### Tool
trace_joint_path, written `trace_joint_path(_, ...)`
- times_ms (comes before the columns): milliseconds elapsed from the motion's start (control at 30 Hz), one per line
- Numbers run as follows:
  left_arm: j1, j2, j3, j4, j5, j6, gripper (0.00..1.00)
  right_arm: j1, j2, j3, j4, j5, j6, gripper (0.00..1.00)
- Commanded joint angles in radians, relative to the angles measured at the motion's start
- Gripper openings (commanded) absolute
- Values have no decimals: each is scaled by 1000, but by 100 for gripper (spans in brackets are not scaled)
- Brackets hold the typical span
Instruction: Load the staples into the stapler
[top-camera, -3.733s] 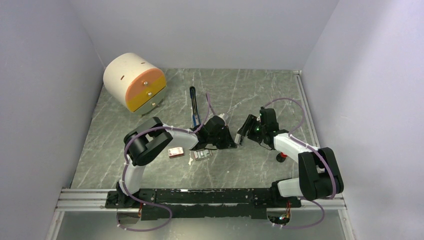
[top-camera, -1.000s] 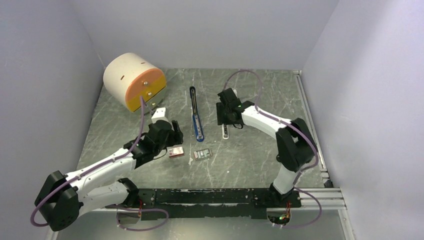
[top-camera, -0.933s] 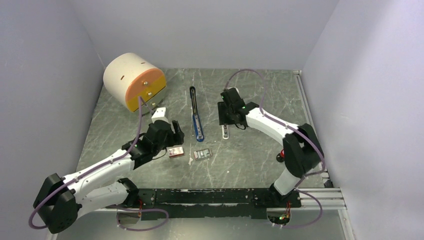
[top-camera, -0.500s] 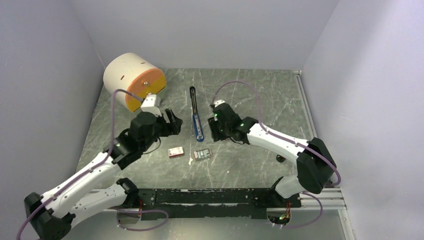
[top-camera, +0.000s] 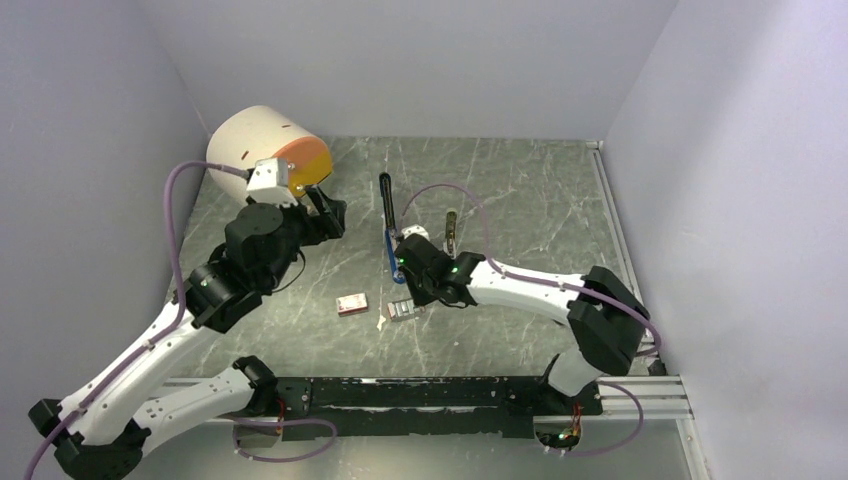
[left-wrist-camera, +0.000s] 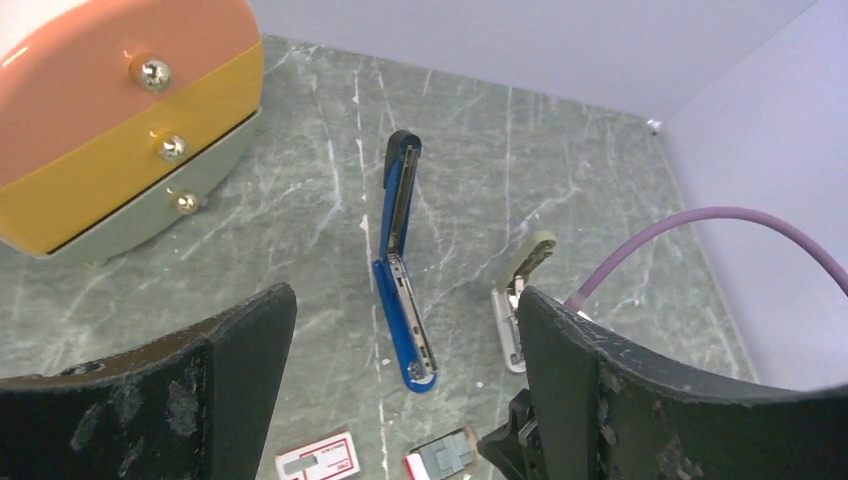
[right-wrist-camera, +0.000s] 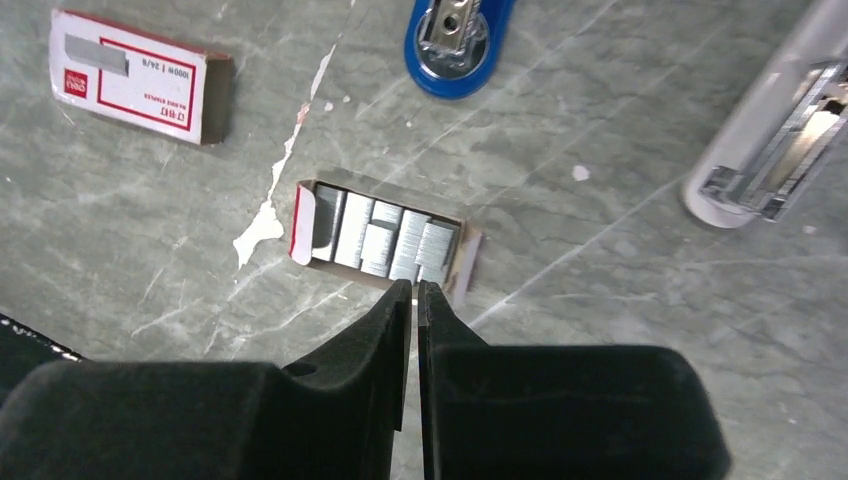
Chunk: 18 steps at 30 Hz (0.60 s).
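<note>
The blue stapler (top-camera: 391, 240) lies opened out flat mid-table, its black arm pointing away; it also shows in the left wrist view (left-wrist-camera: 400, 280). The staples (right-wrist-camera: 385, 240) sit as grey strips in an open cardboard tray (top-camera: 402, 309) just near of the stapler's blue tip (right-wrist-camera: 460, 35). My right gripper (right-wrist-camera: 414, 287) hovers at the tray's near edge, its jaws shut with only a slit and nothing between them. Raised high at the back left, my left gripper (top-camera: 325, 215) stands wide open and empty.
The red-and-white box sleeve (top-camera: 350, 304) lies left of the tray. A small beige-grey stapler stands open right of the blue one. A round cream, orange and yellow drawer unit (top-camera: 265, 160) stands at the back left, close behind my left wrist.
My right arm swung from the beige stapler to the staple tray and its jaws closed. My left arm rose and drew back toward the drawer unit, away from the beige stapler.
</note>
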Motion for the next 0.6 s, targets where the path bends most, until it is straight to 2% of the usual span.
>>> trace_joint_path(0,5,51,85,-89,-17,94,86,27,60,4,28,-2,43,13)
trace_joint_path(167,5,54,58,-136,-71,118,86,27,119,47,3,77,84,22)
trace_joint_path(567,4,52,-5,-118,-110,112,86,27,172,75,-28,80,108,38)
